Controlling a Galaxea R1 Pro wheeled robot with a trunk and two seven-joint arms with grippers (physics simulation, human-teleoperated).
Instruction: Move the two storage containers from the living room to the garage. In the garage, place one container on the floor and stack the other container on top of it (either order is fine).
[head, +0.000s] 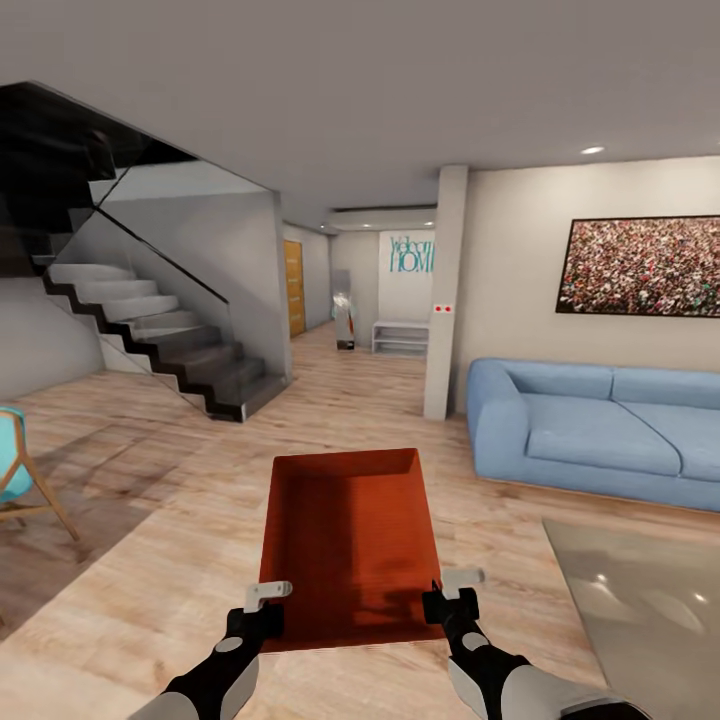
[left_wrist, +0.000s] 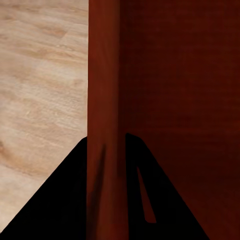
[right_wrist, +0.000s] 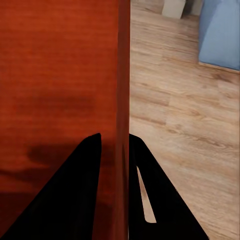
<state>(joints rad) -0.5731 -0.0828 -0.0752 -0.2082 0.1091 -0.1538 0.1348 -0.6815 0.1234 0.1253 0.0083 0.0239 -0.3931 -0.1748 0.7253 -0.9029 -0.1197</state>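
One orange-red storage container is held in front of me above the light wood plank floor of the living room, its open top facing up. My left gripper is shut on its left wall, with a dark finger on each side of the wall. On the opposite side my right gripper is shut on the right wall, fingers straddling it. The container's inside is bare.
A blue sofa stands at the right, with a grey rug before it. A white column rises beside the sofa. Dark stairs climb at the left, a teal chair sits at the far left. A hallway with an orange-wood door lies ahead.
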